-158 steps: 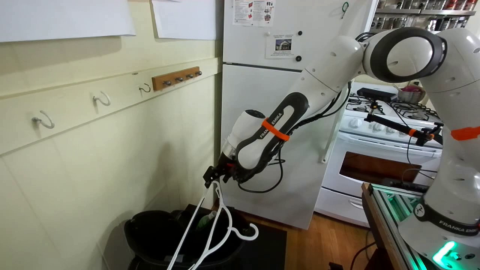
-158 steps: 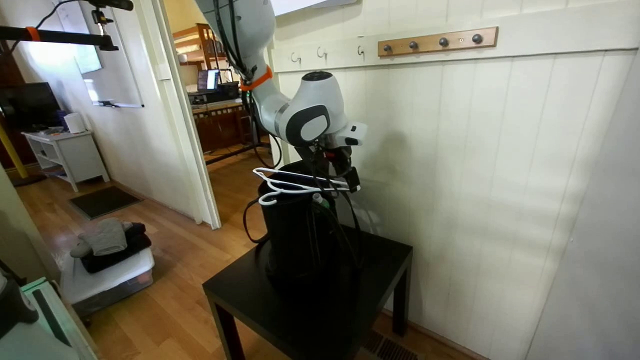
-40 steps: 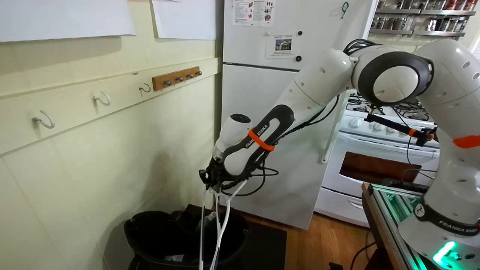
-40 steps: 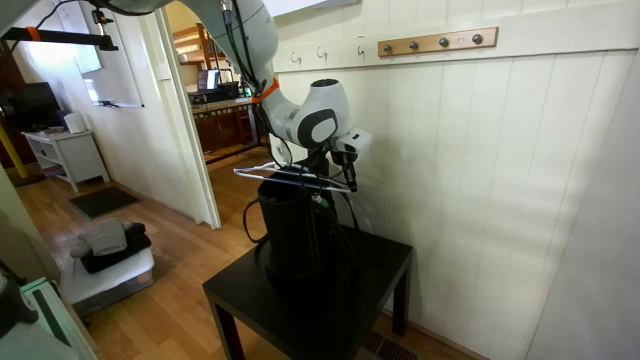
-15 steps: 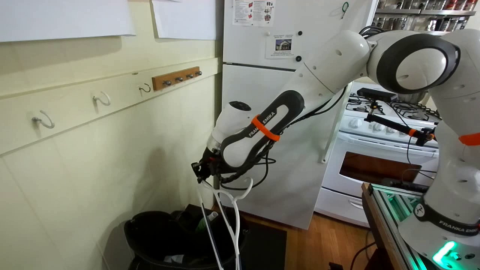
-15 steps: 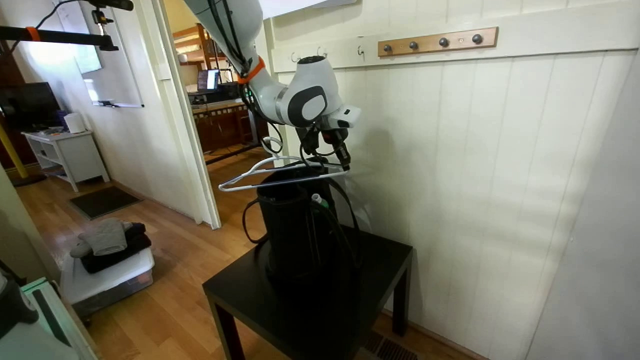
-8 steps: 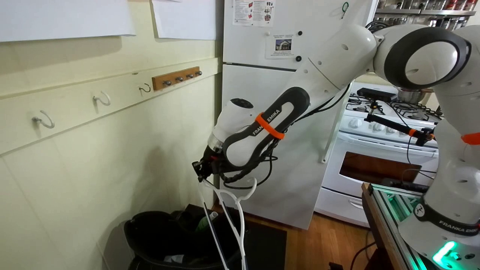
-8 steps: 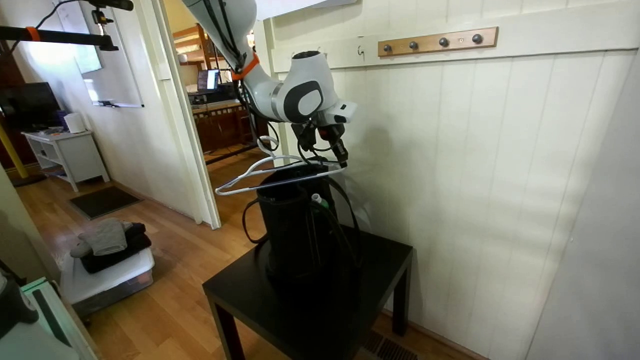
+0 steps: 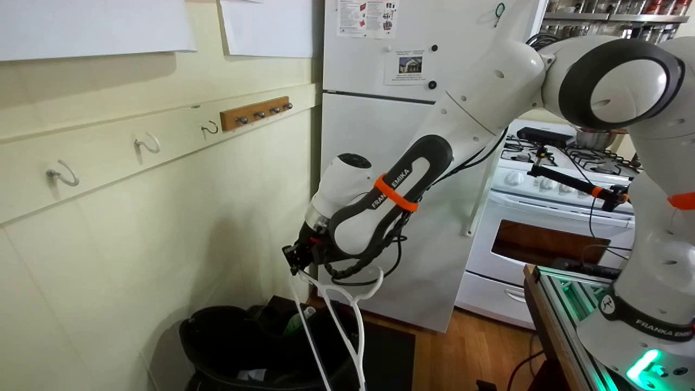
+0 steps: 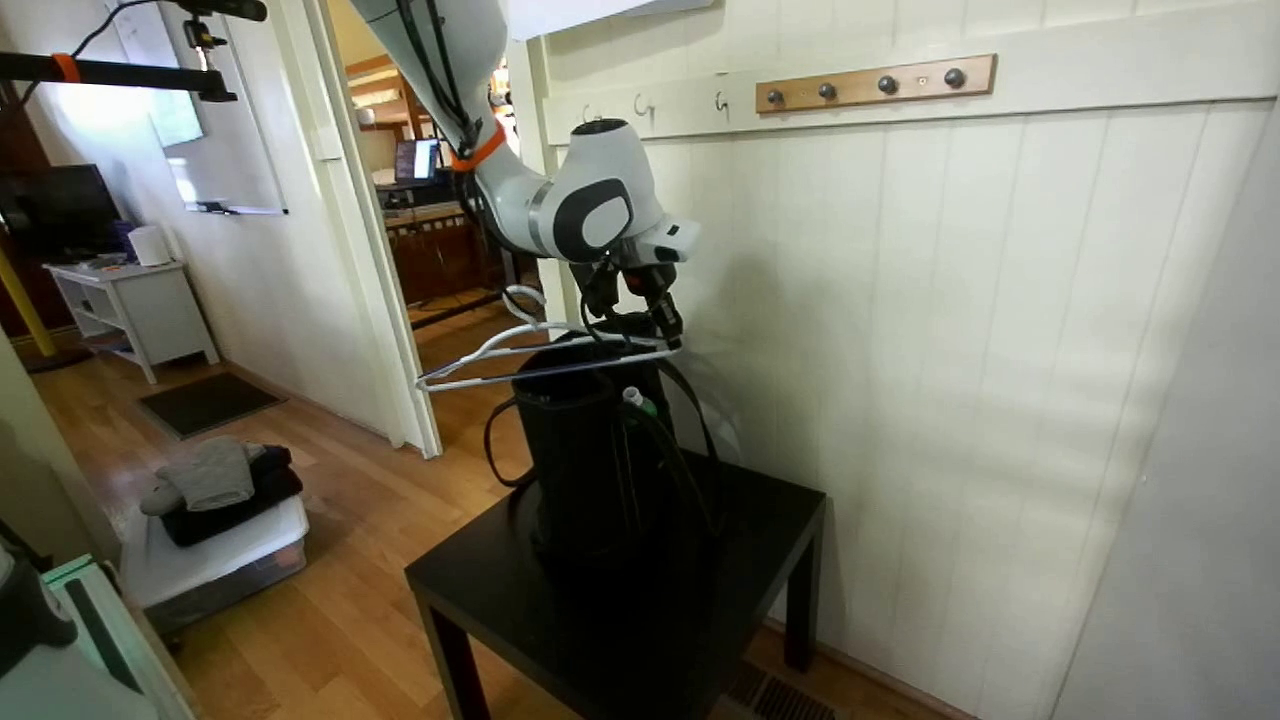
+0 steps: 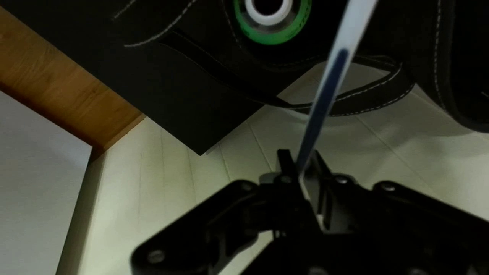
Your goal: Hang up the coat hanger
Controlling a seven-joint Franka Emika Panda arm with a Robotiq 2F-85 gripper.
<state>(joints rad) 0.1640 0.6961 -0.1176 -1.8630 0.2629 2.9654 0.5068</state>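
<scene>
The white coat hanger point(image 9: 359, 326) hangs in the air over the black bin, held by one end corner. Dark blue runs along its lower bar, and its hook points upward on the side away from the gripper, as an exterior view point(image 10: 525, 300) shows. My gripper point(image 10: 668, 335) is shut on that corner. Seen from the wrist, the hanger's bar point(image 11: 328, 88) runs in between the narrow fingertips of the gripper point(image 11: 300, 162). On the wall board, higher than the gripper, sit two white hooks, one of them the nearer hook point(image 9: 66, 174), and a dark hook point(image 9: 210, 127).
Beside the dark hook a wooden peg rack point(image 9: 255, 113) is fixed to the wall. The black bin point(image 10: 575, 450), with strap handles and a green-and-white bottle point(image 11: 269, 36), stands on a black table point(image 10: 760, 500) against the wall. A white fridge point(image 9: 374, 136) closes off the corner.
Over the last second the gripper and hanger have shifted a little away from the wall and dipped slightly. Against earlier frames, the hanger has turned so its hook stands up. The gripper has closed since then.
</scene>
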